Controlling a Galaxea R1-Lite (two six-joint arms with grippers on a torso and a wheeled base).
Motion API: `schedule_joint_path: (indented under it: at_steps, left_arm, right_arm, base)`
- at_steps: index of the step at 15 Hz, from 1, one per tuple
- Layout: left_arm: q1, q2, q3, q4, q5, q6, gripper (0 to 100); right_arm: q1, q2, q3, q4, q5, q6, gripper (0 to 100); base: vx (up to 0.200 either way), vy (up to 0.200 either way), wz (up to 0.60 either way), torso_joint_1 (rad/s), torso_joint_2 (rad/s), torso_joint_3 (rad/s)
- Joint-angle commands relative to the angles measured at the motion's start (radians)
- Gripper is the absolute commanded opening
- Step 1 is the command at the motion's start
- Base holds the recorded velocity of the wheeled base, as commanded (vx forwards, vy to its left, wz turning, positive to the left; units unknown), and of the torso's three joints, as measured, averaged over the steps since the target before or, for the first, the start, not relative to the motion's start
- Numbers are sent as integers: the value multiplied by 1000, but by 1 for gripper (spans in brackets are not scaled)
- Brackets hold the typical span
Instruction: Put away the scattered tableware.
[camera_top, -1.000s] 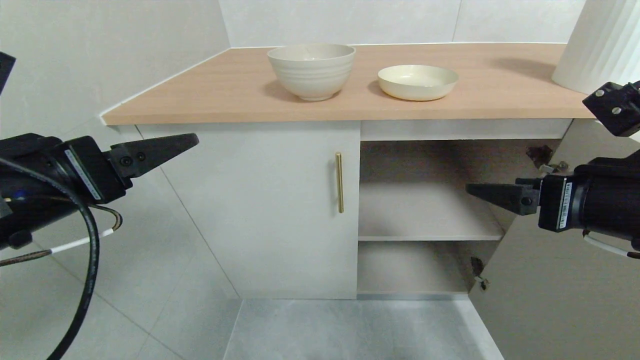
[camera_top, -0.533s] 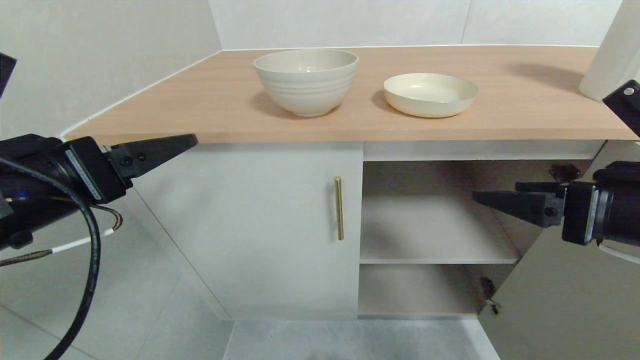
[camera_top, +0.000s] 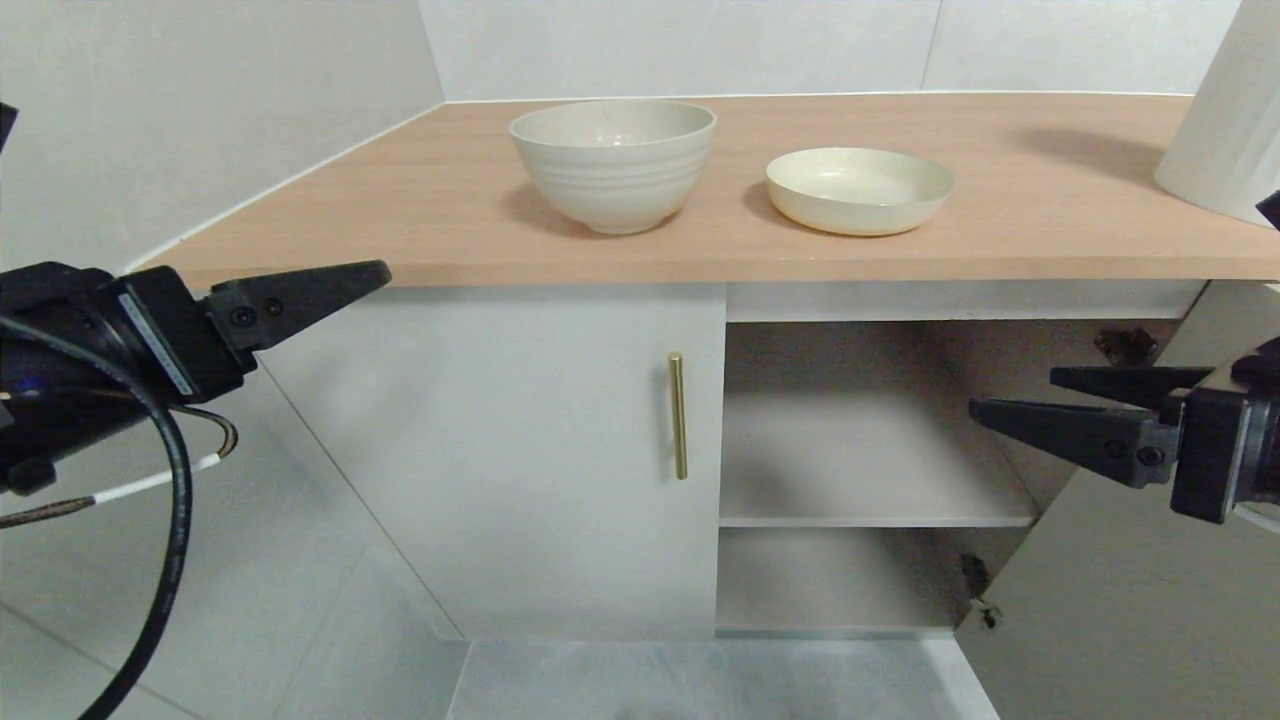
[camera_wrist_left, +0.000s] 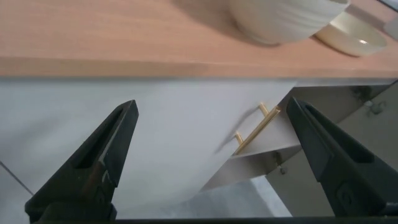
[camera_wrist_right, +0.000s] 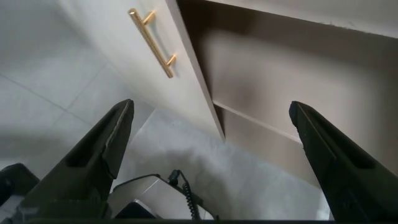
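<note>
A ribbed cream bowl (camera_top: 612, 165) and a shallow pale-yellow plate (camera_top: 858, 188) stand side by side on the wooden countertop (camera_top: 400, 215). My left gripper (camera_top: 375, 274) hangs open and empty below the counter's front-left edge, in front of the shut cabinet door. In the left wrist view its fingers (camera_wrist_left: 109, 152) spread wide, with the bowl (camera_wrist_left: 280, 22) and the plate (camera_wrist_left: 349, 38) beyond them. My right gripper (camera_top: 1012, 395) is open and empty, level with the open cabinet's shelf (camera_top: 860, 470), near the right side. The right wrist view has the gripper (camera_wrist_right: 211, 109) facing the cabinet.
The left cabinet door (camera_top: 520, 450) is shut and carries a gold bar handle (camera_top: 678, 415). The right door (camera_top: 1130, 600) swings out towards me beside my right arm. A white ribbed cylinder (camera_top: 1215, 130) stands at the counter's right end. Tiled walls close the left and back.
The camera view shifted about a second ago, bringing the counter closer. Since then my right gripper has turned slightly, almost in place. The left gripper has barely moved.
</note>
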Motion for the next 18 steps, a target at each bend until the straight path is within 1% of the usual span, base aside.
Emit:
schedule_joint_path:
  at_steps: [1,5,7,11,14,15,17,18]
  left_arm:
    - [0,2,-2,1,0,0,100]
    - [0,2,-4,1,0,0,100]
    - [0,5,-4,1,0,0,100]
    - [0,22,-4,1,-1,0,100]
    - [0,35,-2,1,-1,0,100]
    - [0,42,-2,2,-8,0,100]
    - [0,67,-9,25,-49,-2,100]
    - [0,79,-19,41,-52,-3,100]
  right_arm:
    - [2,-23,6,0,9,-11,100]
    - [2,-25,12,0,7,-16,100]
    - [2,-23,12,0,7,-16,100]
    - [2,-18,13,0,7,-17,100]
    - [0,-11,13,0,7,-16,100]
    - [0,-8,13,0,6,-16,100]
    - [-1,-2,12,0,6,-16,100]
    - [-3,1,12,-2,4,-16,100]
  base:
    - [0,0,0,41,-110,-27]
    - [0,0,0,144,-205,-221]
    - [0,0,0,205,-564,-268]
    - [0,0,0,73,-543,-249]
    - [0,0,0,336,-478,-258]
    - [0,0,0,290,-471,-261]
    - [0,0,0,244,-491,-254]
    - [0,0,0,232,-486,-251]
